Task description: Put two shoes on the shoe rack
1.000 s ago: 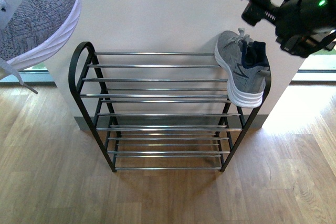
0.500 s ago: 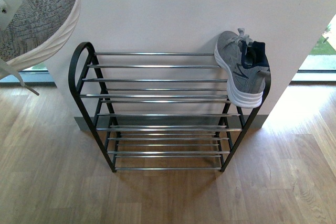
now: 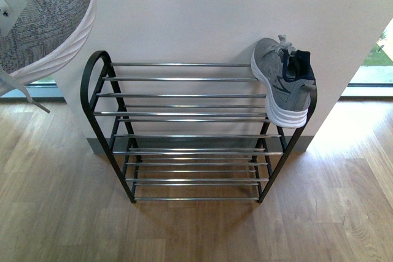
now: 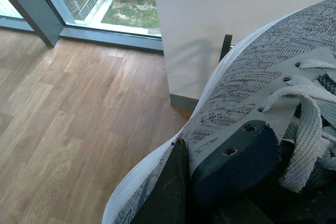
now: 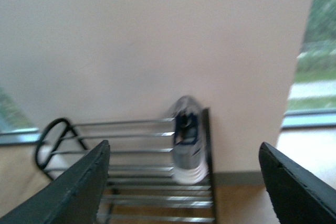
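Grey knit marks both shoes. The first shoe (image 3: pixel 284 81) lies on the top tier of the shoe rack (image 3: pixel 178 96) at its right end, toe toward the wall (image 3: pixel 202 10), tipped partly onto its side against the right frame. The second shoe (image 3: pixel 43 16) hangs high in the upper-left corner of the front view, close to the camera and well apart from the rack. In the left wrist view, one dark finger (image 4: pixel 168 190) of the left gripper (image 4: pixel 202 203) presses against this shoe's side wall beside the navy eyelet panel. The opposing finger is hidden, so the grip is judged closed on the shoe. The right gripper (image 5: pixel 182 148) faces the rack in a blurred view, fingers spread wide with nothing between them. Placement is judged half complete, and the step in hand is carrying the second shoe. The next move calls for positioning it over the free rods left of the first shoe, sole down across several rods, then lowering before release. The dangling lace (image 3: pixel 27 96) may snag a rod.
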Robot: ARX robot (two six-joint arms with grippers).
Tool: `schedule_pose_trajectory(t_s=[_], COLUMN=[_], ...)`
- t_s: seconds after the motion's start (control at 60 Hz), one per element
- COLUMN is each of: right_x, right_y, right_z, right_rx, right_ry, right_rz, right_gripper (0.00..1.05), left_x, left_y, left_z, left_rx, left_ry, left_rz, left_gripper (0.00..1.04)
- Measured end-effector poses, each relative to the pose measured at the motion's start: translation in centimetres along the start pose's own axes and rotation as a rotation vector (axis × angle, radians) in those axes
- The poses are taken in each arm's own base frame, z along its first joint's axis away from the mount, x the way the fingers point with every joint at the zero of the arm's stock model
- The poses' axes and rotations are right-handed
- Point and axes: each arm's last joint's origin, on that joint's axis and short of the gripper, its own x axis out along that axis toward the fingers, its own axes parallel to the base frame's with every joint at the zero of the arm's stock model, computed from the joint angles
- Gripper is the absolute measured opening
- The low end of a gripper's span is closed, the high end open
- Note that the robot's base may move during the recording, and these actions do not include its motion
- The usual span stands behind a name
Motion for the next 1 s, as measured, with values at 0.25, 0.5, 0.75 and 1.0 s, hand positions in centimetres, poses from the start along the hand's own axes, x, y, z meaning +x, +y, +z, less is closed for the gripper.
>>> schedule_pose_trajectory(t_s=[0.25,0.5,0.75,1.0], right_x=[-1.1,-1.7,-2.2,-3.0], right_y=[0.3,0.2,0.1,0.0], right_z=[-2.6,-3.8,-4.5,-5.3], right_rx=[-0.103,-0.115,-0.115,-0.114], right_ry=[-0.016,-0.021,-0.022,-0.025], right_rz=[0.030,0.031,0.031,0.031], right_gripper=[0.23,0.02,0.02,0.02], left_x=[0.0,0.0,0.0,0.0], left_y=[0.0,0.0,0.0,0.0], left_z=[0.0,0.0,0.0,0.0], left_rx=[0.000,0.000,0.000,0.000], left_ry=[0.000,0.000,0.000,0.000], left_rz=[-0.001,-0.001,0.000,0.000], left_gripper=[0.02,0.02,0.02,0.02])
